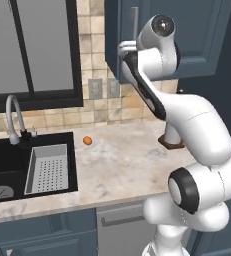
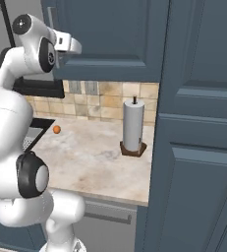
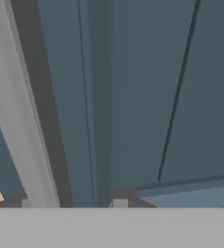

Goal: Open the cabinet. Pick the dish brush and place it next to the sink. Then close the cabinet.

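The black sink [image 1: 7,165] lies at the left end of the marble counter [image 1: 122,165], with its curved silver faucet [image 1: 13,117] behind the basin and the grey perforated strainer tray [image 1: 48,169] along its right side. A small orange ball [image 1: 87,140] sits on the counter just right of the sink. Further right a paper towel roll [image 2: 133,125] stands upright on a dark base. Above the counter hangs the blue-grey cabinet [image 2: 115,34], door shut, its silver bar handle [image 3: 21,111] running close in front of the tool [image 3: 72,202]. The tool's tips stand a little apart near the handle; whether they touch it I cannot tell. The dish brush cannot be made out.
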{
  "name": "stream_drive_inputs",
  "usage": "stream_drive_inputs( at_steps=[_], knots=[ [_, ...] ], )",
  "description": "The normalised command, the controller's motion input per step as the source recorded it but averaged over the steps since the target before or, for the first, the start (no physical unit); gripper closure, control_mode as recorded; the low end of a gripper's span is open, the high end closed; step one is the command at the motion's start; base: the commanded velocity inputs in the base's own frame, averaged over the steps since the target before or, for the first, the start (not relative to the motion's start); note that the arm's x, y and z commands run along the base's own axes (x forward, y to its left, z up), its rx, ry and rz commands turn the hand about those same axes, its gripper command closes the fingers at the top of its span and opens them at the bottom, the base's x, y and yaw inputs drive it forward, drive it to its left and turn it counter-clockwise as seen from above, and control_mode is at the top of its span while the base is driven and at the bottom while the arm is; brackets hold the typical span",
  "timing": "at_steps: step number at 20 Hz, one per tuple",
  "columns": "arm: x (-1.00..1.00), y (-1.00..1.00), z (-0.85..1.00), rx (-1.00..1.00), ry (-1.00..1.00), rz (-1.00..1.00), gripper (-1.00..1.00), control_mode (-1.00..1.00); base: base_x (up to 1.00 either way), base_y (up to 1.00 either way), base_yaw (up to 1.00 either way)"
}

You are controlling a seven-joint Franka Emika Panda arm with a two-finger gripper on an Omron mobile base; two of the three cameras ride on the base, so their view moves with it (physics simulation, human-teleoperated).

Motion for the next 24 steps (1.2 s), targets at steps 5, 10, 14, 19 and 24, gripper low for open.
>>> stream_drive_inputs(
  at_steps=[5,10,14,19,24],
  knots=[
    [-0.44,-0.89,-0.21,0.00,-0.01,-0.09,1.00,-1.00,0.00,0.00,0.00],
    [-0.49,-0.91,-0.18,0.00,-0.01,-0.10,1.00,-1.00,0.00,0.00,0.00],
    [-0.59,-1.00,-0.24,0.00,0.00,-0.10,1.00,-1.00,0.00,0.00,0.00],
    [-0.58,-1.00,-0.27,0.00,0.00,-0.09,1.00,-1.00,0.00,0.00,0.00],
    [-0.54,-1.00,-0.29,0.00,-0.01,-0.07,1.00,-1.00,0.00,0.00,0.00]
  ],
)
